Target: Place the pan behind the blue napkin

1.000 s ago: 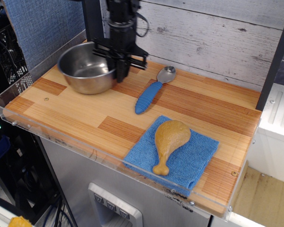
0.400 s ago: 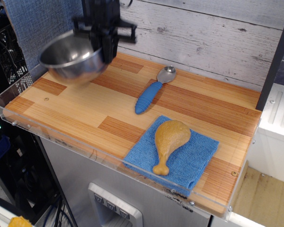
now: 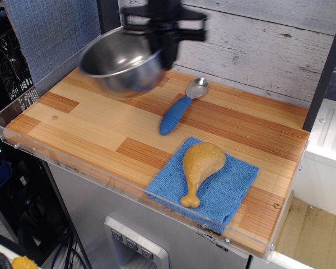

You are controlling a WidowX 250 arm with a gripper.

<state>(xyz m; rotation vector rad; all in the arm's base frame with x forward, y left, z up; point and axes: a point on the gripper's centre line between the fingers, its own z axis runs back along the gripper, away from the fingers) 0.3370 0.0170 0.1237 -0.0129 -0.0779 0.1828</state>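
Note:
The pan (image 3: 120, 63), a round shiny steel bowl, hangs tilted in the air above the back left of the wooden board. My gripper (image 3: 163, 53) is shut on its right rim and carries it; both are blurred by motion. The blue napkin (image 3: 204, 186) lies flat at the front right of the board, well to the right of and nearer than the pan. A yellow-brown drumstick (image 3: 200, 168) lies on the napkin.
A metal spoon with a blue ribbed handle (image 3: 179, 109) lies mid-board, between pan and napkin. The board (image 3: 101, 134) has a clear plastic rim at front and left. A white plank wall (image 3: 257, 45) stands close behind; a dark post (image 3: 325, 78) rises at right.
The pan was lifted off the back left of the board, swung left, and has now moved right and stays raised in my gripper. Spoon, napkin and drumstick have not moved.

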